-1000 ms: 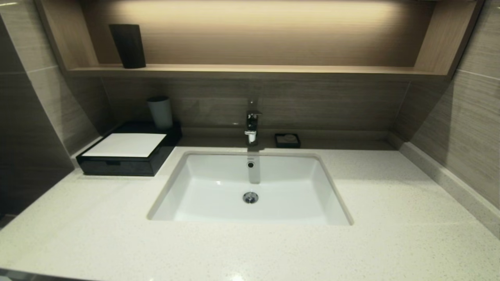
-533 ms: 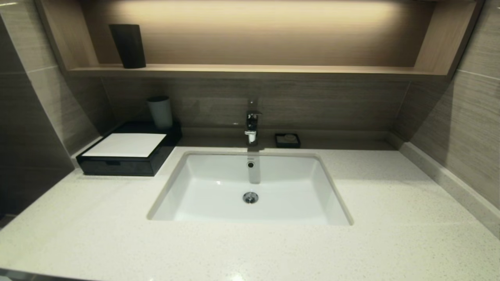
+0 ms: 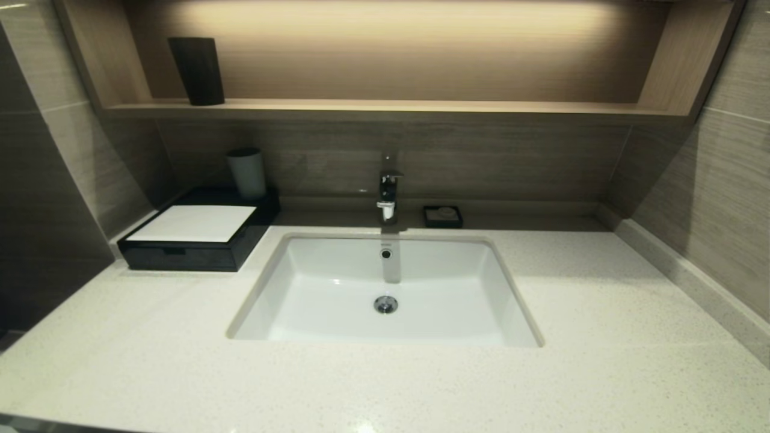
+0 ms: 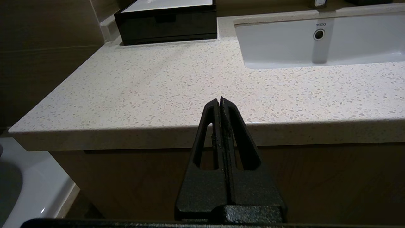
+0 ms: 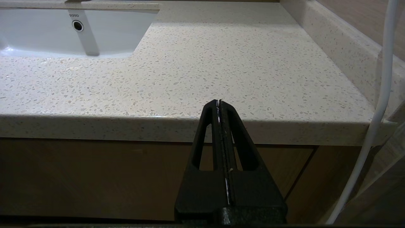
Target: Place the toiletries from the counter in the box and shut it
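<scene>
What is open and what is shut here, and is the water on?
box: drawer front shut, no packets seen on the counter.
faucet: no water running.
basin: empty, drain uncovered.
left gripper: shut, holding nothing, at the counter's front edge.
right gripper: shut, holding nothing, at the front edge.

Box (image 3: 195,237) left of basin (image 3: 385,294).

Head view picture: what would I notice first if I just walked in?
The big white basin sunk in the middle of the speckled counter. Next, the glossy black box with its white top at the back left, its front shut. Both grippers, left gripper and right gripper, wait shut before the counter's front edge.
</scene>
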Tool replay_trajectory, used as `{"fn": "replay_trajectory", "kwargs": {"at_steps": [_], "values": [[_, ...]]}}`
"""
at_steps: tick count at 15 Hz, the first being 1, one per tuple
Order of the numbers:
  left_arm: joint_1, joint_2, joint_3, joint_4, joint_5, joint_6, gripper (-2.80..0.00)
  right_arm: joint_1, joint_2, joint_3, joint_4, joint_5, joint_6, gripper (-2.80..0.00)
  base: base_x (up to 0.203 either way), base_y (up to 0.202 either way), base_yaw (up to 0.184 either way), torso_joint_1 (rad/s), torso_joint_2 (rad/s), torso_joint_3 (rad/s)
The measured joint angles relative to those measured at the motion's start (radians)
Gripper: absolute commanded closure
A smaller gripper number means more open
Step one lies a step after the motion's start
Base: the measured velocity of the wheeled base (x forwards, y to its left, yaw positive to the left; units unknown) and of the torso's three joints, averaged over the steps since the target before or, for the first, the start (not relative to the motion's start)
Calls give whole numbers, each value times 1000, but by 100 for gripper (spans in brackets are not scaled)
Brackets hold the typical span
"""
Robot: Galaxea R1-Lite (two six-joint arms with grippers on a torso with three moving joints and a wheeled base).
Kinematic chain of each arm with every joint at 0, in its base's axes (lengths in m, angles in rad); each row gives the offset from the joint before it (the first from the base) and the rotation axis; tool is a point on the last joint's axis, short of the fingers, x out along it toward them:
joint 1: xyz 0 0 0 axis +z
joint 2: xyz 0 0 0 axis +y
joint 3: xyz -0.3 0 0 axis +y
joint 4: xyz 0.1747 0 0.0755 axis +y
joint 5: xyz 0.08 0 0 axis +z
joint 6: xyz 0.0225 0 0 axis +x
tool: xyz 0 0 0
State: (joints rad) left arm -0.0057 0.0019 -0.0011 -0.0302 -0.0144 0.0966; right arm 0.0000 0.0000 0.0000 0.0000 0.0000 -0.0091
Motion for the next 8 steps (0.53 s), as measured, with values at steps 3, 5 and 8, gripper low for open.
{"fn": "replay_trajectory", "kwargs": {"at_steps": [3,5,8], "values": [[0,-1,1,-1,-2,-4,0,0,0,0,0,0,0,0,0,0,0,0,0,0],[0,-1,1,-7,-5,-12,0,0,0,0,0,0,0,0,0,0,0,0,0,0],[0,-1,1,-8,-2,-32,0,0,0,0,0,0,1,0,0,0,0,0,0,0]]}}
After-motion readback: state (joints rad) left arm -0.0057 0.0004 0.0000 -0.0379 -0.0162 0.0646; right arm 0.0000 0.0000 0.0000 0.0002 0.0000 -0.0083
